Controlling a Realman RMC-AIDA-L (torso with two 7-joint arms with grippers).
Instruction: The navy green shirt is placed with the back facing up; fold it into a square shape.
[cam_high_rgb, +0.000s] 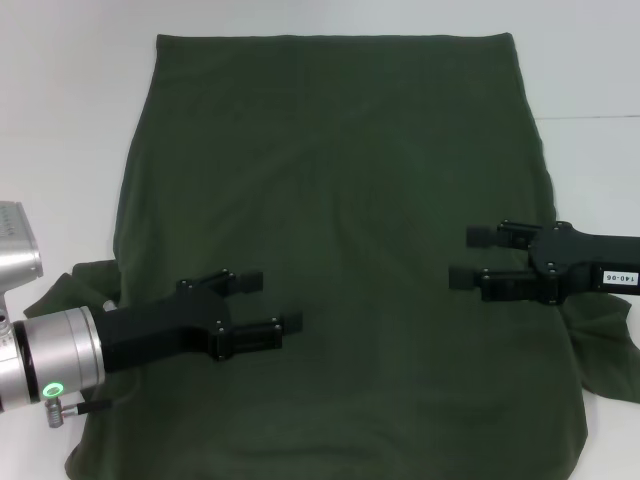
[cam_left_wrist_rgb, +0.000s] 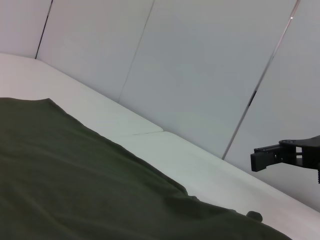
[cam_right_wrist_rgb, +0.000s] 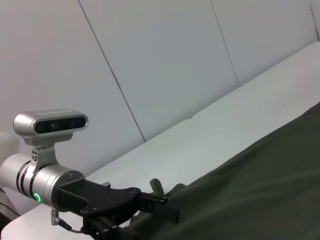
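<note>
The navy green shirt (cam_high_rgb: 340, 230) lies spread flat on the white table (cam_high_rgb: 70, 120), covering most of it, with its straight far edge toward the wall (cam_left_wrist_rgb: 200, 70) and its near edge running out of the head view. A bit of cloth, probably a sleeve, bunches out from the shirt's left side near the robot, and another sticks out on the shirt's right side.

The left gripper (cam_high_rgb: 275, 302) is over the shirt's near left part, pointing toward the middle of the shirt. Its two black fingers (cam_high_rgb: 240, 280) are spread apart with nothing between them. Whether they touch the cloth or hang just above it is hard to tell from the head view.

The right gripper (cam_high_rgb: 470, 257) is over the shirt's right edge, about level with the left one, pointing inward across the shirt. Its fingers (cam_high_rgb: 482, 236) are also parted and hold nothing.

In the left wrist view the shirt (cam_left_wrist_rgb: 75, 180) fills the lower part, and the right gripper (cam_left_wrist_rgb: 262, 159) shows beyond the shirt's far side, above the table. In the right wrist view the left gripper (cam_right_wrist_rgb: 165, 207) shows at the shirt's edge (cam_right_wrist_rgb: 260, 185), with a silver camera (cam_right_wrist_rgb: 50, 122) mounted on that arm's wrist.
</note>
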